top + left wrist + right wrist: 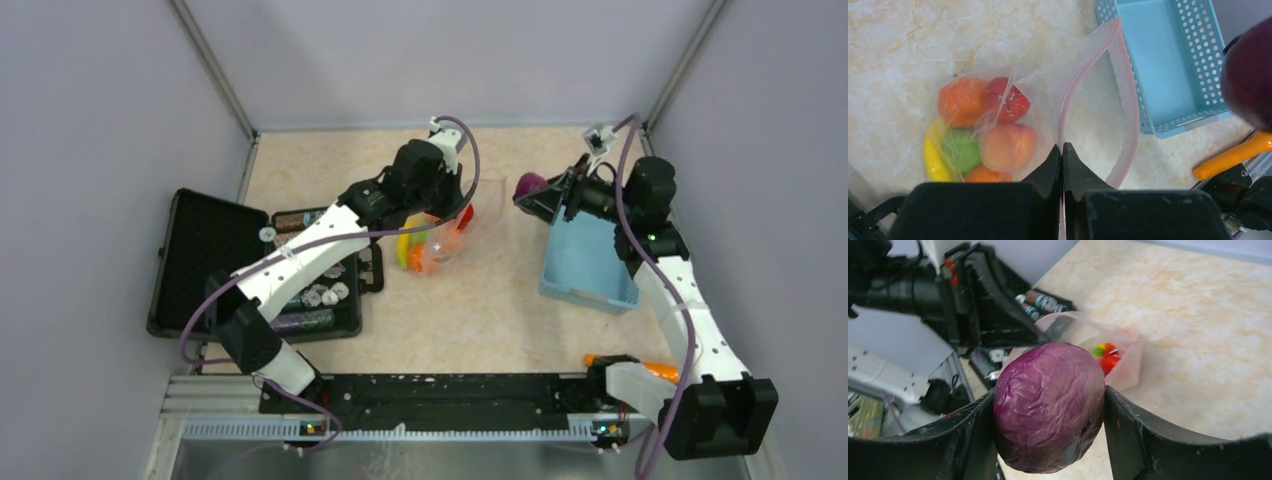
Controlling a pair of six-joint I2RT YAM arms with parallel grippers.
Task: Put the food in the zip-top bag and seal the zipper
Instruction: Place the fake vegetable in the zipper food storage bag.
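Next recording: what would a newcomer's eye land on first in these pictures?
A wrinkled purple cabbage-like ball sits clamped in the right gripper, above the table near the light-blue perforated plastic basket. Left of it, the left gripper pinches the pink rim of a clear zip-top plastic bag, mouth gaping, glossy toy fruits piled inside.

zip-top bag (1043, 90) mouth open — left gripper (1063, 150) pinching its rim, blue basket (1198, 50) beside.

Blue basket (588, 262) lies right of open black case (205, 258).
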